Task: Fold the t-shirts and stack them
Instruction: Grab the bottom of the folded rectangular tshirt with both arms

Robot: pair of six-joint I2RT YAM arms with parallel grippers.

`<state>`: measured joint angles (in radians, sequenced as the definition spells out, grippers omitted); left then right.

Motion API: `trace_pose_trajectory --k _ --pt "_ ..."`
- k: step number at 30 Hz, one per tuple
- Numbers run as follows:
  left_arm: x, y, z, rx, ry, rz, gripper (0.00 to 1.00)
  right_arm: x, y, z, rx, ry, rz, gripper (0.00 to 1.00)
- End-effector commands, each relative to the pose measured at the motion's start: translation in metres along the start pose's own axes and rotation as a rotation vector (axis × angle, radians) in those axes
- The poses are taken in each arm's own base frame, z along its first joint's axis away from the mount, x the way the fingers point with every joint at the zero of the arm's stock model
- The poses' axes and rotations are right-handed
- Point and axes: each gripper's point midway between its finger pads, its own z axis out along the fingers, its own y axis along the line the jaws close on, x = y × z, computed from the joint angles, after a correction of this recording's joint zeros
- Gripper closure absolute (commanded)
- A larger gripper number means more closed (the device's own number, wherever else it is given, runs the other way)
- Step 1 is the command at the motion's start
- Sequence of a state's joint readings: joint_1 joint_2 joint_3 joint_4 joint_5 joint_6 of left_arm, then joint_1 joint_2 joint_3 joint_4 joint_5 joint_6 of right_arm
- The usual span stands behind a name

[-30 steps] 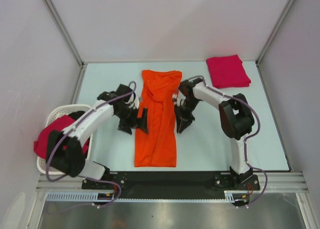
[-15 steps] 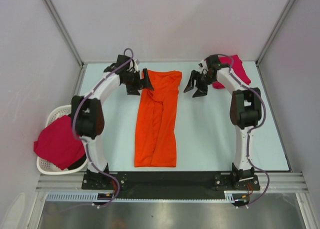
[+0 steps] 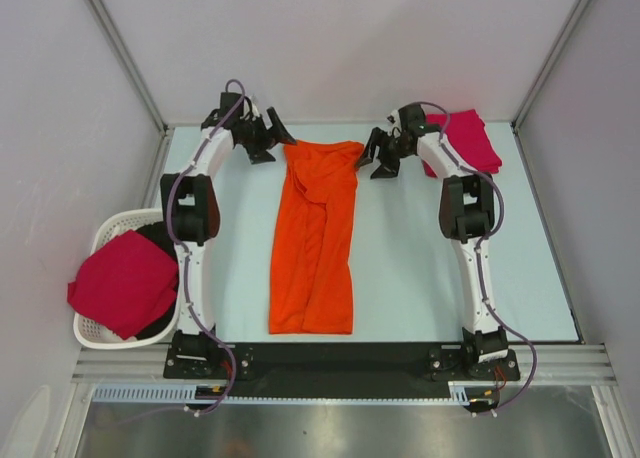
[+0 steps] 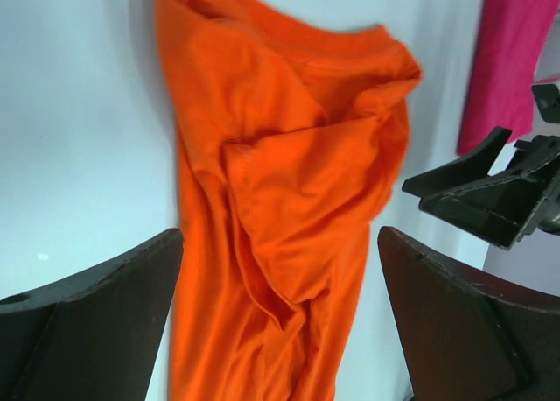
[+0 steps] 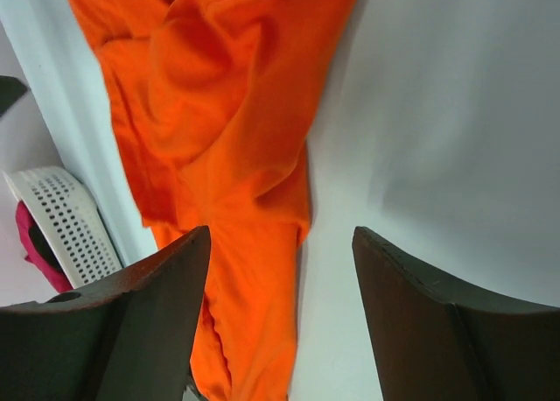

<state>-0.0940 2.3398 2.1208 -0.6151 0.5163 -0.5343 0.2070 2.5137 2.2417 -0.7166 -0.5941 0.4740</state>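
We are holding the left gripper (image 3: 275, 143) and right gripper (image 3: 375, 166) spread wide and empty at eleven and one o'clock of the orange shirt (image 3: 315, 238) lying lengthwise mid-tabletop (image 3: 430, 278), and we are risking pinching only its rumpled top layer, pulling the fold apart.
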Motion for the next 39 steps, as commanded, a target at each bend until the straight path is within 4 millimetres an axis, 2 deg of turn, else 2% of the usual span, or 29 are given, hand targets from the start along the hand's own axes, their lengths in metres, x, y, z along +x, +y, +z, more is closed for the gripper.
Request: trace_pose_trajectory --k 1,5,9,11,12,13,15,18,23,26,28,29,30,32,33,34,36,37,38,39 --pt "0.011 0.001 0.028 0.056 0.086 -0.1 0.01 -0.009 -0.008 0.023 -0.04 -0.009 0.067 0.28" --pt "0.005 0.005 0.039 0.057 0.089 -0.112 0.01 -0.013 -0.013 0.042 -0.052 -0.011 0.117 0.27" --pt "0.01 0.014 0.049 0.064 0.113 -0.143 0.01 -0.027 -0.003 0.052 -0.077 -0.064 0.125 0.27" --pt "0.012 0.015 0.053 0.074 0.121 -0.149 0.02 -0.028 0.0 0.059 -0.093 -0.064 0.148 0.27" --pt "0.014 0.019 0.057 0.069 0.128 -0.156 0.02 -0.025 -0.004 0.067 -0.095 -0.056 0.164 0.27" --pt "0.016 0.021 0.059 0.07 0.135 -0.163 0.02 -0.025 0.003 0.07 -0.111 -0.056 0.163 0.27" --pt "0.017 0.023 0.063 0.065 0.136 -0.164 0.03 -0.021 0.003 0.08 -0.109 -0.05 0.172 0.27" --pt "0.022 0.03 0.07 0.05 0.143 -0.165 0.03 -0.015 0.013 0.093 -0.115 -0.052 0.164 0.28" --pt "0.009 0.04 0.07 -0.051 0.075 -0.086 0.05 -0.008 0.027 0.106 -0.131 -0.056 0.166 0.29" --pt "0.001 0.035 0.076 -0.057 0.033 -0.063 0.08 -0.01 0.031 0.108 -0.142 -0.064 0.171 0.3" --pt "-0.001 0.031 0.081 -0.053 0.014 -0.055 0.18 -0.011 0.03 0.108 -0.142 -0.068 0.174 0.31" --pt "0.002 0.032 0.084 -0.055 0.018 -0.057 0.27 -0.011 0.031 0.108 -0.141 -0.069 0.171 0.32" --pt "0.004 0.031 0.087 -0.053 0.021 -0.059 0.29 -0.011 0.031 0.108 -0.141 -0.067 0.172 0.36" --pt "0.008 0.034 0.092 -0.054 0.031 -0.061 0.41 -0.01 0.03 0.106 -0.14 -0.062 0.175 0.4" --pt "0.011 0.036 0.095 -0.058 0.039 -0.064 0.48 -0.01 0.029 0.106 -0.145 -0.057 0.176 0.49" --pt "0.014 0.037 0.098 -0.051 0.046 -0.067 0.63 -0.01 0.029 0.105 -0.146 -0.056 0.179 0.53" --pt "0.016 0.036 0.101 -0.041 0.052 -0.073 0.78 -0.012 0.03 0.103 -0.155 -0.061 0.181 0.67" --pt "0.015 0.036 0.101 -0.04 0.047 -0.073 0.95 -0.013 0.03 0.103 -0.155 -0.065 0.181 0.69" --pt "0.016 0.037 0.102 -0.042 0.047 -0.07 1.0 -0.013 0.033 0.102 -0.158 -0.069 0.177 0.74" --pt "0.015 0.037 0.102 -0.046 0.042 -0.068 1.0 -0.016 0.034 0.1 -0.154 -0.078 0.172 0.8"
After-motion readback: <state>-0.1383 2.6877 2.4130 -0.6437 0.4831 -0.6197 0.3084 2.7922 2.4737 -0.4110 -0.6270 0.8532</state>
